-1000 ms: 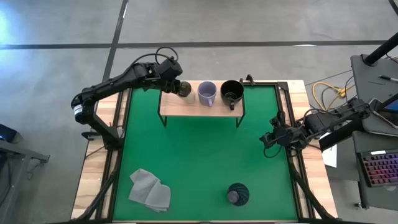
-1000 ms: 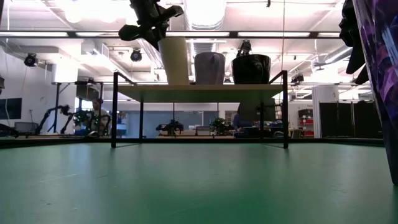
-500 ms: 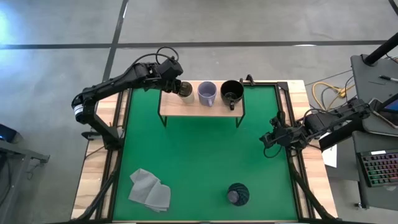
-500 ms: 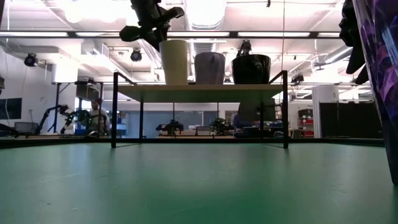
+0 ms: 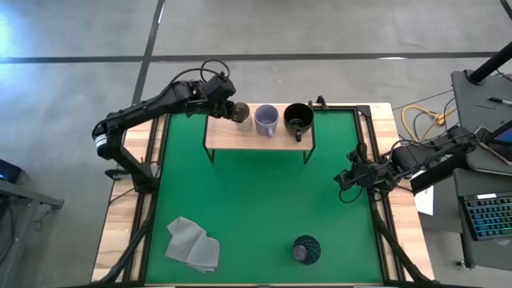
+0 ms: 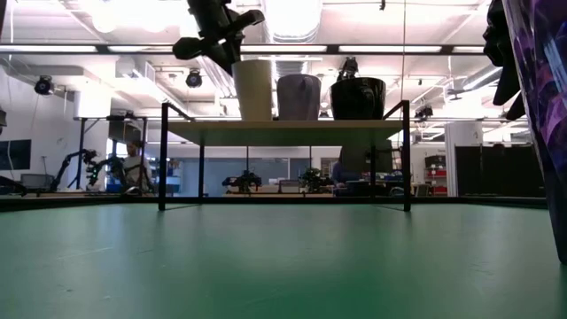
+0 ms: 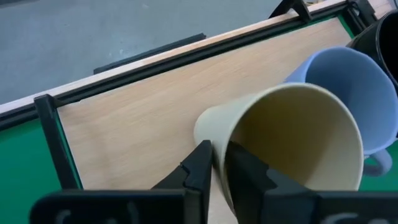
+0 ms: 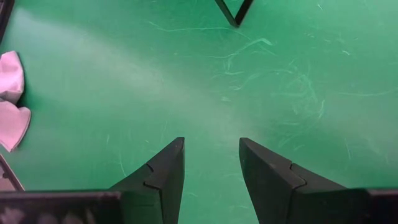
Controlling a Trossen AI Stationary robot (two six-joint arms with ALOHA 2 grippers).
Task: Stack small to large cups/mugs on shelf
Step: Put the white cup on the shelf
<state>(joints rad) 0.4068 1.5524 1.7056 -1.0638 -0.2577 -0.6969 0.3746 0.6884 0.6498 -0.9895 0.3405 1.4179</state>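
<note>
My left gripper (image 5: 231, 110) is shut on the cream handleless cup (image 6: 254, 89) at the left part of the light-wood shelf (image 5: 258, 139). The cup stands nearly upright, just left of the lavender-grey mug (image 5: 266, 120). The black mug (image 5: 298, 118) stands on the shelf to the right of that. The dark purple tumbler (image 5: 305, 250) stands on the green mat near the front edge. My right gripper (image 5: 342, 178) is open and empty, low over the mat's right side. My left gripper grips the cup's wall at its rim (image 7: 219, 144), on the side away from the lavender-grey mug. One finger (image 7: 245, 169) is inside the cup and the other (image 7: 199, 165) outside. The fingers slant down from the table's left. The cup's base is at the shelf top; I cannot tell whether it touches.
A grey folded cloth (image 5: 193, 244) lies on the mat (image 5: 256, 208) at the front left. The shelf stands on thin black legs (image 6: 163, 155) at the mat's far edge. A keyboard and cables lie beyond the table's right edge.
My left gripper has carried the cream cup a little toward the lavender-grey mug and tipped it from a slant to nearly upright, its base coming down level with the shelf top. My right arm has kept still.
</note>
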